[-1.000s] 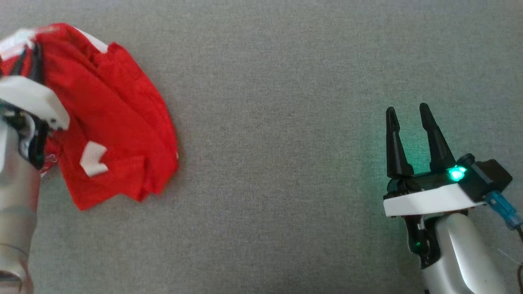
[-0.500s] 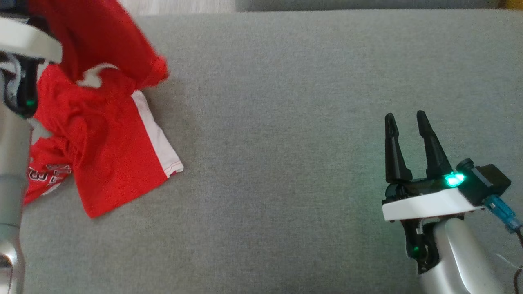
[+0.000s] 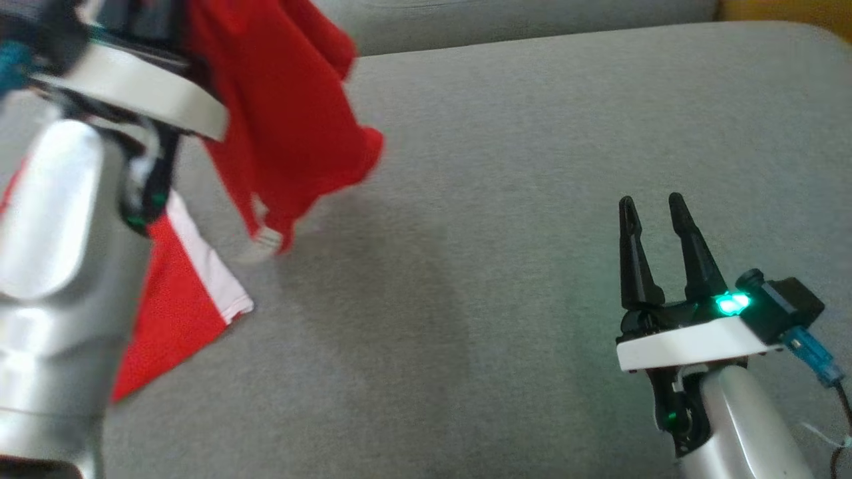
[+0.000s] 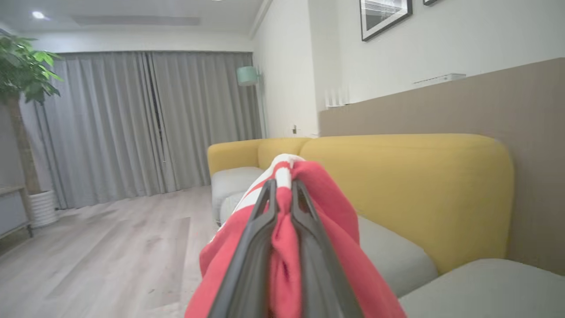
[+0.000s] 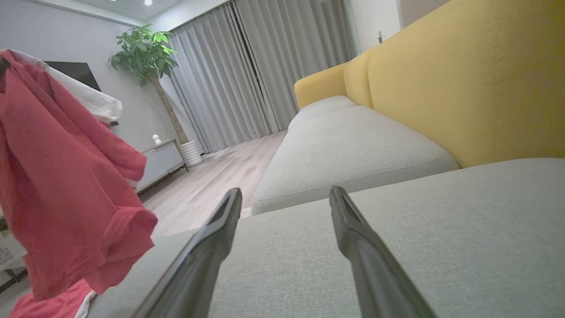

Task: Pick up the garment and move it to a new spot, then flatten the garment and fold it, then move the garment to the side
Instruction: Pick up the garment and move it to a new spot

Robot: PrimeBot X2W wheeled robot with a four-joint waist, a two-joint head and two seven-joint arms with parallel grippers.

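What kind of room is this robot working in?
Most likely a home living room: there is a yellow sofa with grey seats, floor-length grey curtains, and a potted plant in the corner.

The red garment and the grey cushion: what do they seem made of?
Red garment: likely thin matte knit, perhaps mesh; it drapes limply in soft folds. Grey cushion: probably woven upholstery fabric, matte, with a fine visible weave.

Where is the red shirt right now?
At the head view's upper left, the red shirt hangs pinched in the left gripper, its lower end hanging free above the grey seat cushion beside the left forearm.
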